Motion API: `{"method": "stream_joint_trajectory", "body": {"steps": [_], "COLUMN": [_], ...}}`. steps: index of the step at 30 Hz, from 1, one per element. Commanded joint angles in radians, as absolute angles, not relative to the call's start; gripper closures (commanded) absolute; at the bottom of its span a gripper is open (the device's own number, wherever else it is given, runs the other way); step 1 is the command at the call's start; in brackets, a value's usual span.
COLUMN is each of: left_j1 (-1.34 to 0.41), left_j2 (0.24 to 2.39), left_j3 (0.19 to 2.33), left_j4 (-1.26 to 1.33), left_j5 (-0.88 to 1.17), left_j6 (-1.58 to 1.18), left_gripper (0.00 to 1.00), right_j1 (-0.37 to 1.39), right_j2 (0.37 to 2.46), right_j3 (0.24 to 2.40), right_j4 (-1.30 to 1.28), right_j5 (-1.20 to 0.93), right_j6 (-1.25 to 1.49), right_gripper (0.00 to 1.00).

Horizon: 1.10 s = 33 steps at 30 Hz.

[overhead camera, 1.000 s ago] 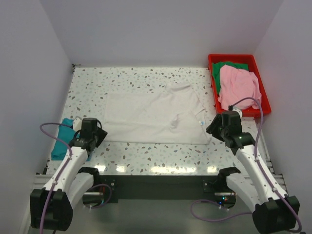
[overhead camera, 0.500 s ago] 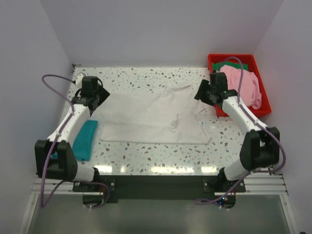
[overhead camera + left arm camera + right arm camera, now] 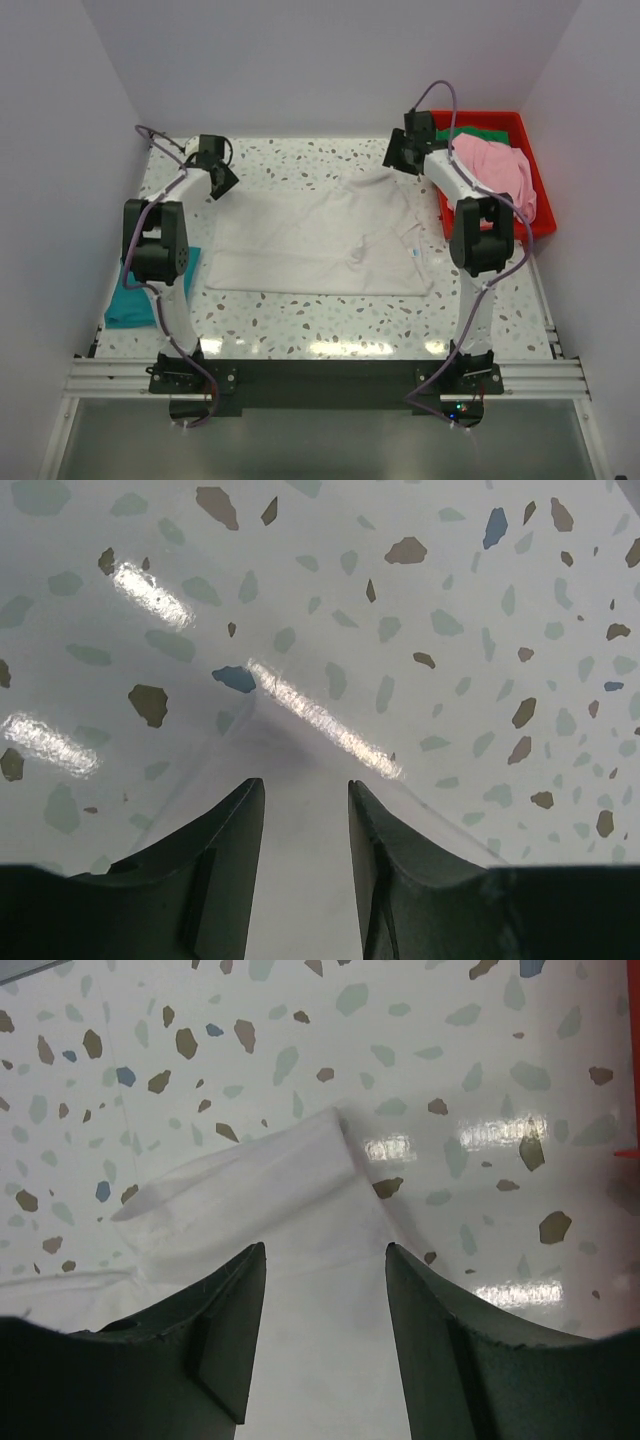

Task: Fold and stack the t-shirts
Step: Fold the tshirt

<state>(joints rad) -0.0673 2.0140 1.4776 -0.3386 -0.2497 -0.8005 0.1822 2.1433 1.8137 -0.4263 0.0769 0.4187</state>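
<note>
An off-white t-shirt [image 3: 310,240] lies spread flat on the speckled table, its neck label [image 3: 415,252] to the right. My left gripper [image 3: 222,182] is open over the shirt's far left corner; in the left wrist view [image 3: 305,785] the corner cloth [image 3: 300,830] lies between the fingers. My right gripper [image 3: 398,160] is open over the far right sleeve; the sleeve [image 3: 290,1200] lies under the open gripper [image 3: 325,1250]. A folded teal tee [image 3: 128,305] lies at the left edge. The pink tee [image 3: 490,170] and green tee [image 3: 478,132] sit in the bin.
The red plastic bin [image 3: 500,114] stands at the far right corner of the table. Grey walls close in the back and both sides. Both arms reach far across the table along its left and right edges.
Both arms have stretched from the near edge to the shirt's far corners, left to the far left corner, right to the far right sleeve. The shirt has not moved.
</note>
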Motion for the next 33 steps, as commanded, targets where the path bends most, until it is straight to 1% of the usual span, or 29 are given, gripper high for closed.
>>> {"method": "stream_joint_trajectory", "body": {"steps": [1, 9, 18, 25, 29, 30, 32, 33], "left_j1": [-0.058, -0.058, -0.057, -0.051, -0.046, -0.045, -0.038, -0.037], "left_j2": [2.058, 2.154, 2.18, 2.187, 2.187, 2.184, 2.183, 2.181], "left_j3": [1.566, 1.618, 1.594, 1.583, 1.575, 1.571, 1.568, 1.566], "left_j4": [-0.351, -0.383, -0.379, -0.365, -0.354, -0.351, -0.338, -0.331], "left_j5": [-0.29, -0.318, -0.325, -0.307, -0.295, -0.29, -0.276, -0.275], "left_j6": [-0.813, -0.844, -0.861, -0.865, -0.865, -0.867, -0.864, -0.864], "left_gripper": [0.57, 0.59, 0.62, 0.71, 0.74, 0.74, 0.77, 0.78], "right_j1": [0.179, 0.179, 0.181, 0.179, 0.179, 0.179, 0.181, 0.179], "right_j2": [2.187, 2.272, 2.338, 2.388, 2.391, 2.393, 2.391, 2.391], "right_j3": [1.92, 1.963, 1.997, 2.023, 2.016, 2.017, 2.019, 2.019], "right_j4": [-0.448, -0.452, -0.442, -0.428, -0.405, -0.4, -0.39, -0.385], "right_j5": [0.104, 0.101, 0.103, 0.104, 0.115, 0.115, 0.118, 0.121], "right_j6": [0.382, 0.373, 0.373, 0.396, 0.41, 0.416, 0.422, 0.425], "right_gripper": [0.45, 0.45, 0.44, 0.45, 0.53, 0.58, 0.65, 0.73]}}
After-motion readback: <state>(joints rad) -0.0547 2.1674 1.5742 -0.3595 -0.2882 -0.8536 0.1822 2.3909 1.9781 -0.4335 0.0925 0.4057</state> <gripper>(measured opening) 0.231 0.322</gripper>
